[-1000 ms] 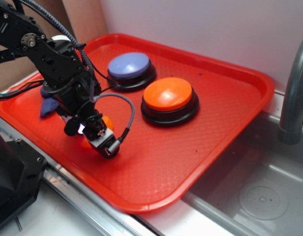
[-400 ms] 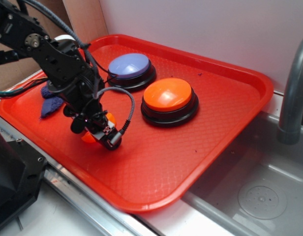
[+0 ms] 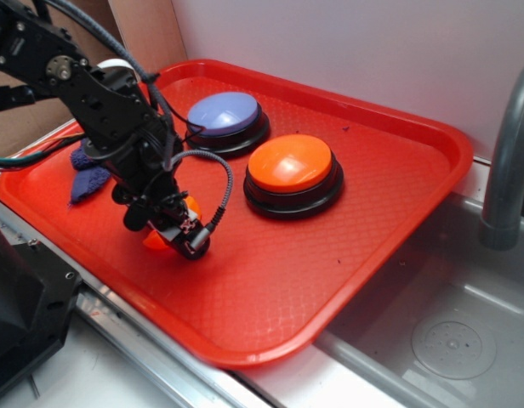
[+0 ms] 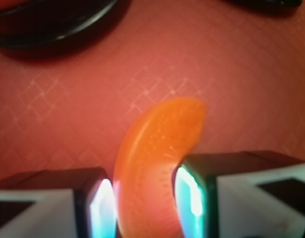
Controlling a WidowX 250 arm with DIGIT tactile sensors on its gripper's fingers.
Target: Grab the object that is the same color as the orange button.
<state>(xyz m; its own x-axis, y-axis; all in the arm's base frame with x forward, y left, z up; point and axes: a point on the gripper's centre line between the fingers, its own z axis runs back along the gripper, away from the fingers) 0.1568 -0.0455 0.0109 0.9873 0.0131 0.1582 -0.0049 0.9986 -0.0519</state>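
Observation:
The small glossy orange crescent wedge (image 4: pixel 157 158) sits between my two fingers in the wrist view, both pads pressed against its sides, its tip curving out over the tray. In the exterior view only bits of the wedge (image 3: pixel 190 206) show behind my gripper (image 3: pixel 164 228), low over the red tray (image 3: pixel 398 161) near its front left. The orange button (image 3: pixel 291 165) with its black base stands to the right of the gripper, apart from it; its base edge shows at the top left of the wrist view (image 4: pixel 53 29).
A lavender-blue button (image 3: pixel 224 114) stands behind the orange one. A purple-blue rag (image 3: pixel 88 178) lies at the tray's left edge behind the arm. A steel sink (image 3: pixel 449 340) and grey faucet pipe (image 3: pixel 509 153) are to the right.
The gripper stayed in place over the wedge and its fingers came in against it. In the last half second almost nothing moved.

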